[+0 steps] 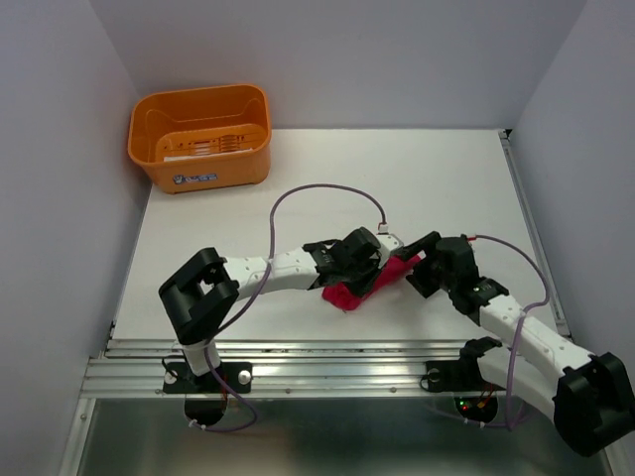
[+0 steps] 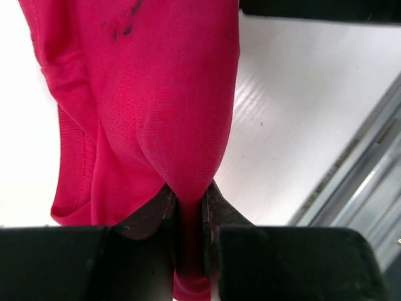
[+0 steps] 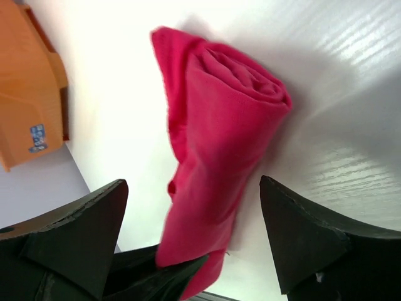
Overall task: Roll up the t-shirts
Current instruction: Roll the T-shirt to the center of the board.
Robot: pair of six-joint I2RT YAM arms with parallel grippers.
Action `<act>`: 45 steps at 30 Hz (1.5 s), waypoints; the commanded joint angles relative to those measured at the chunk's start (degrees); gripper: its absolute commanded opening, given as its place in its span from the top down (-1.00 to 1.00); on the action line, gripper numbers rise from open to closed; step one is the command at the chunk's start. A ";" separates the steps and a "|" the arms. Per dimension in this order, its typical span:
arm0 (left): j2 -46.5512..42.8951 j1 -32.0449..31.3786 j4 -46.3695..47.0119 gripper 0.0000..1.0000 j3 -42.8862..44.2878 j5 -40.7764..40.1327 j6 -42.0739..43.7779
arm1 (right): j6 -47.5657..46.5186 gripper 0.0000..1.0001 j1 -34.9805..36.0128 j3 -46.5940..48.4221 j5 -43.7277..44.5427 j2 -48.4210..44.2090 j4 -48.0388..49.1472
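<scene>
The crimson-pink t-shirt lies as a rough roll on the white table near the front edge, one end lifted. My left gripper is shut on a fold of the shirt; in the left wrist view its fingers pinch the fabric, which hangs ahead of them. My right gripper is open at the roll's right end. In the right wrist view its gripper has its jaws standing wide on either side of the rolled shirt, not touching it.
An orange basket stands at the table's back left corner and shows in the right wrist view. The metal rail runs along the table's front edge. Grey walls close in both sides.
</scene>
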 commanded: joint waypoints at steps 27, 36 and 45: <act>-10.82 21.33 41.37 1.00 -29.10 41.94 -32.38 | -15.23 -0.68 0.18 15.64 6.23 -0.70 -12.07; -12.58 24.31 52.10 1.00 -35.96 42.37 -40.37 | -18.49 -0.28 1.23 16.08 -1.95 6.51 -6.27; -10.91 25.37 58.87 1.00 -39.39 43.17 -43.98 | -22.36 0.13 5.44 19.95 -4.41 12.49 -5.48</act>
